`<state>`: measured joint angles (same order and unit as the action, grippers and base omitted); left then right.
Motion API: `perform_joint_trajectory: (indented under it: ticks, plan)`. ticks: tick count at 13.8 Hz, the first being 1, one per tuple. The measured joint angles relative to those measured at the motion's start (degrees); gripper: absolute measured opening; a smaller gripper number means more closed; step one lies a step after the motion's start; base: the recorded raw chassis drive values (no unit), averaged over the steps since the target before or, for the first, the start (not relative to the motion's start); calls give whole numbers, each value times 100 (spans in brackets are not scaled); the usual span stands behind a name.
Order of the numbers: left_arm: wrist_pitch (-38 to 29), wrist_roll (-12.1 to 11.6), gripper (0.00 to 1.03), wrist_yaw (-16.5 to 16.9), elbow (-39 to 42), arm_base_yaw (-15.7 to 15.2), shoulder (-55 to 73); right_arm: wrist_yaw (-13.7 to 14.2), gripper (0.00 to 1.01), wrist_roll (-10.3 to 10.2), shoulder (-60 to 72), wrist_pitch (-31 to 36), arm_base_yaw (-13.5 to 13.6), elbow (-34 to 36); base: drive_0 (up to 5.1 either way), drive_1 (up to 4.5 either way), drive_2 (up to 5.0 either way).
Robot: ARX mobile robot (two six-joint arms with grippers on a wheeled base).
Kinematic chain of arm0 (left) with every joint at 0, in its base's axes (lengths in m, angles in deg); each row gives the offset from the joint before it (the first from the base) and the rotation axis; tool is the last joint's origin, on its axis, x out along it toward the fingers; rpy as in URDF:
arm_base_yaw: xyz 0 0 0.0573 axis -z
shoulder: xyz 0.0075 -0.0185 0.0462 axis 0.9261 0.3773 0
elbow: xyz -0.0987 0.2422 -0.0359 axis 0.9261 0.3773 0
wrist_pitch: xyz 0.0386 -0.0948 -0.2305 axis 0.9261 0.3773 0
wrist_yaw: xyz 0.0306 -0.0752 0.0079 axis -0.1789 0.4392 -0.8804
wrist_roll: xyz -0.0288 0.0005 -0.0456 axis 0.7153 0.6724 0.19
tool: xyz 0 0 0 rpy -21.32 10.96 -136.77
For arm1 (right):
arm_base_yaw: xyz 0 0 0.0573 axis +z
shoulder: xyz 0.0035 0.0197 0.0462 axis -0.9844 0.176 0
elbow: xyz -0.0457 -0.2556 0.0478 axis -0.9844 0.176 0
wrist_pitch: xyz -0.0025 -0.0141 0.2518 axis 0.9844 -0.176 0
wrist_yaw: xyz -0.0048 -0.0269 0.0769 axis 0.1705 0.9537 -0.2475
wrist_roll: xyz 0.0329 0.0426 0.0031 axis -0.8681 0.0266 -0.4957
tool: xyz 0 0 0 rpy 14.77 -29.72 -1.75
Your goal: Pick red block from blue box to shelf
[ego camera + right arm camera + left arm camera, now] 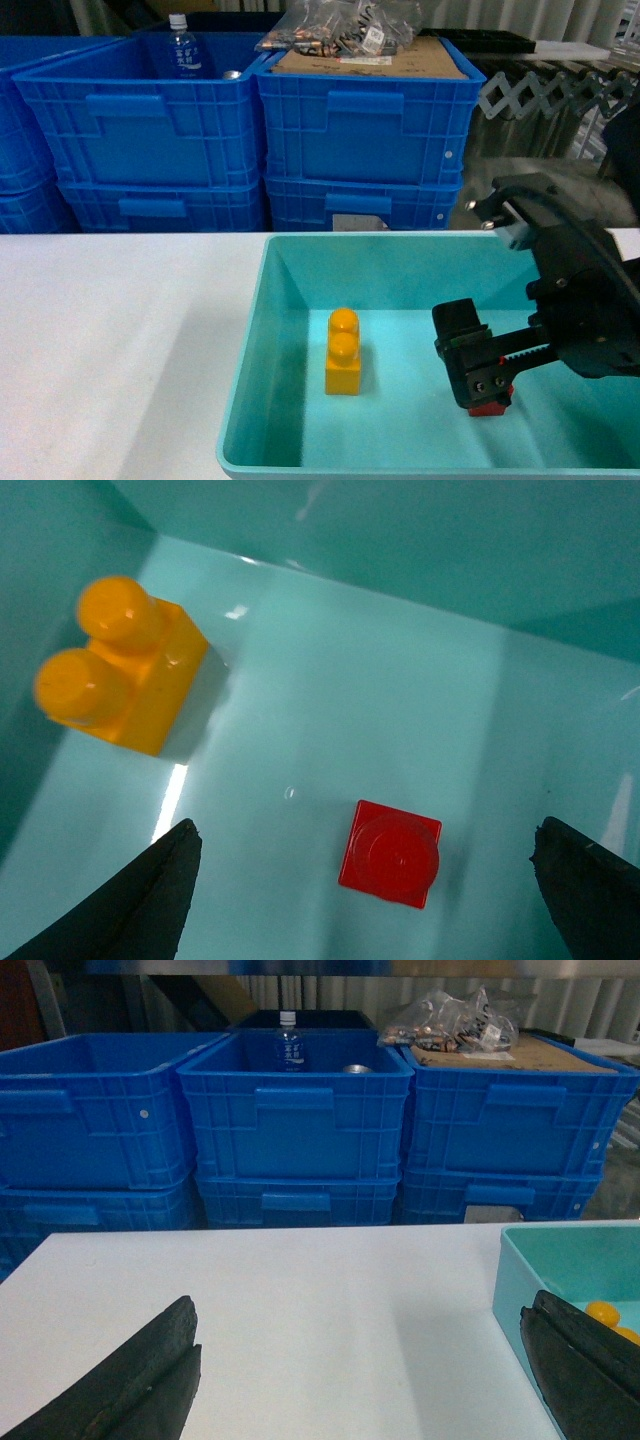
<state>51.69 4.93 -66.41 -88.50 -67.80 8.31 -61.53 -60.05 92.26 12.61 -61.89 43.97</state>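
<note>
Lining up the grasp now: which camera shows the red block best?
Right wrist view: the red block shows whole from above, stud up, between the open right gripper fingertips. Head view shows only a red sliver under the gripper. Left wrist view doesn't show it.

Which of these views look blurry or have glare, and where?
Right wrist view: the yellow brick is soft, out of focus; the red block is sharper; white glare streaks mark the blue box floor. Head view: the right gripper is slightly blurred. Left wrist view: the left gripper's fingers are dark, blurred.

White table [120, 330] bears the blue box [250, 330].
</note>
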Motion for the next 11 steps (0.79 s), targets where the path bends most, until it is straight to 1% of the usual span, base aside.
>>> perform_joint_trajectory:
  ticks: [1, 3, 4, 5, 6, 8, 9, 10, 11]
  plan:
    - [2, 0, 98, 0, 0, 0, 0, 109, 98, -9, 352, 17, 0, -166, 0, 0, 0]
    - [2, 0, 98, -2, 0, 0, 0, 232, 98, -74, 1165, -59, -59, -667, 0, 0, 0]
    - [2, 0, 98, 0, 0, 0, 0, 323, 98, -157, 1410, -96, -116, -859, 0, 0, 0]
    - [2, 0, 98, 0, 0, 0, 0, 321, 89, -286, 1567, -170, -127, -964, 0, 0, 0]
    - [2, 0, 98, 0, 0, 0, 0, 313, 79, -374, 1633, -212, -153, -984, 0, 0, 0]
    - [2, 0, 98, 0, 0, 0, 0, 267, 58, -540, 1679, -190, -107, -999, 0, 0, 0]
    - [2, -2, 98, 0, 0, 0, 0, 275, 45, -614, 1679, -105, -98, -977, 0, 0, 0]
    - [0, 0, 98, 0, 0, 0, 0, 260, 30, -715, 1532, 87, -74, -811, 0, 0, 0]
    - [2, 0, 98, 0, 0, 0, 0, 302, 29, -719, 1220, 223, -81, -573, 0, 0, 0]
